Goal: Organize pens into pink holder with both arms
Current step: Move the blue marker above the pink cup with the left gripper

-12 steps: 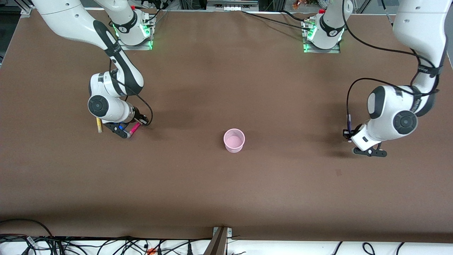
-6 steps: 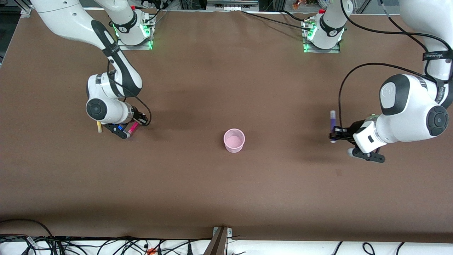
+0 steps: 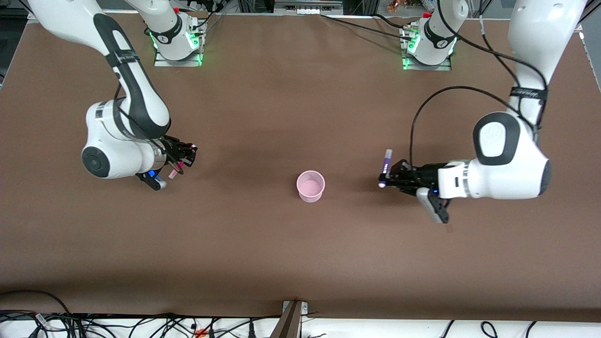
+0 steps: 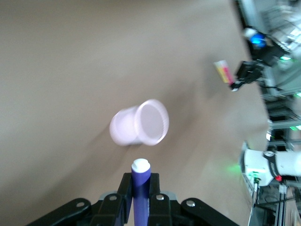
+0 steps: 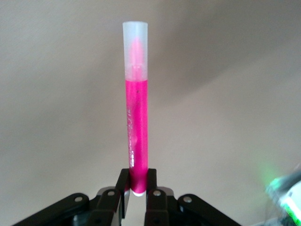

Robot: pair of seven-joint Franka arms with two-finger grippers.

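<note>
The pink holder (image 3: 310,186) stands upright at the table's middle; it also shows in the left wrist view (image 4: 141,123). My left gripper (image 3: 388,177) is shut on the dark purple pen (image 3: 386,165) and holds it above the table beside the holder, toward the left arm's end; its wrist view shows the gripper (image 4: 140,181) and the pen (image 4: 140,193). My right gripper (image 3: 184,157) is shut on the magenta pen (image 3: 174,172) above the table toward the right arm's end; its wrist view shows the gripper (image 5: 136,178) and the pen (image 5: 136,113). The yellow pen shows beside the magenta one in the left wrist view; the green pen is hidden.
The brown table (image 3: 300,249) stretches wide around the holder. The arm bases (image 3: 177,44) (image 3: 427,47) stand along the edge farthest from the front camera. Cables hang along the nearest edge.
My left gripper has lifted the purple pen and carried it far toward the holder. My right gripper has risen with the magenta pen; the yellow pen beside it is now hidden by the arm in the front view.
</note>
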